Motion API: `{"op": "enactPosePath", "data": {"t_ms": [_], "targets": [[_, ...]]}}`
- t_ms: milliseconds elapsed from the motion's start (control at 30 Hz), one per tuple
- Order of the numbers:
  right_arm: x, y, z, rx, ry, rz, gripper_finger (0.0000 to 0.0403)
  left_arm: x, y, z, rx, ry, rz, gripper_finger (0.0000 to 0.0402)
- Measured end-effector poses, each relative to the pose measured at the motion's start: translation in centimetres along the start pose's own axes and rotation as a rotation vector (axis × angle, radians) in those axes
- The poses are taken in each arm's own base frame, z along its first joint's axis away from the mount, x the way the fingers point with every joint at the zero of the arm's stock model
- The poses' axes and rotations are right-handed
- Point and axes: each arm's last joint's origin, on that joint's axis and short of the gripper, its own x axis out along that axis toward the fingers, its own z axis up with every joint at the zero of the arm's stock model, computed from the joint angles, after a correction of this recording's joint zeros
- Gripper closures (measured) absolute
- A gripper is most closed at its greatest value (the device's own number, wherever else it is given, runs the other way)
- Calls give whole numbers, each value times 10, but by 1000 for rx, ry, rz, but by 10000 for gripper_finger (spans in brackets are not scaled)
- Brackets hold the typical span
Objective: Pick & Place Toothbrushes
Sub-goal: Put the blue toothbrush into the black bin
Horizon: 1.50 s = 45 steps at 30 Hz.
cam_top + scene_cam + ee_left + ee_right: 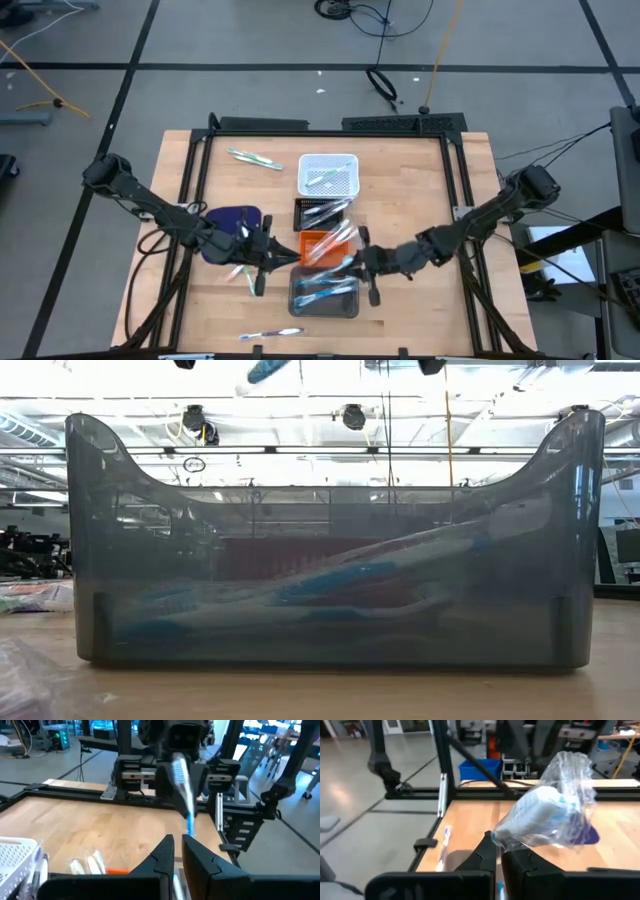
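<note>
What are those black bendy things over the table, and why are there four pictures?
They are two robot arms, each ending in a pincher called a gripper. One camera looks down from above, one sits level with the table, and one rides on each wrist. From above you see the left gripper and the right gripper meeting over a row of trays. The right holds a wrapped blue toothbrush by the wrapper; the left is empty. More toothbrushes lie in the grey tray and loose on the table.

Grey tiled floor [250, 40] strewn with cables [385, 80] surrounds the table; ceiling lights [300, 405] glow overhead.
</note>
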Motion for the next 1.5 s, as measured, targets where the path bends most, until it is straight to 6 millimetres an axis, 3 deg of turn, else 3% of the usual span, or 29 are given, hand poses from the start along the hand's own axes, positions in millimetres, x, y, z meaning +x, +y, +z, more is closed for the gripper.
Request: {"op": "enactPosePath", "data": {"t_ms": [267,667,933,1100,1367,1500], "targets": [[12,25,-27,15,28,22,402,-1,-3,-1,-17,2,-10,371],[42,28,-67,27,36,2,402,-1,-2,-2,-20,16,-7,371],[47,28,-73,32,33,33,399,-1,-2,-4,-19,29,-4,371],[49,25,-74,49,64,105,359,-1,-2,-4,-18,32,-3,371],[51,18,-76,43,97,85,256,-1,-2,-4,-16,34,-3,371],[51,17,-76,41,95,82,226,-1,-2,-5,-15,37,-2,371]]}}
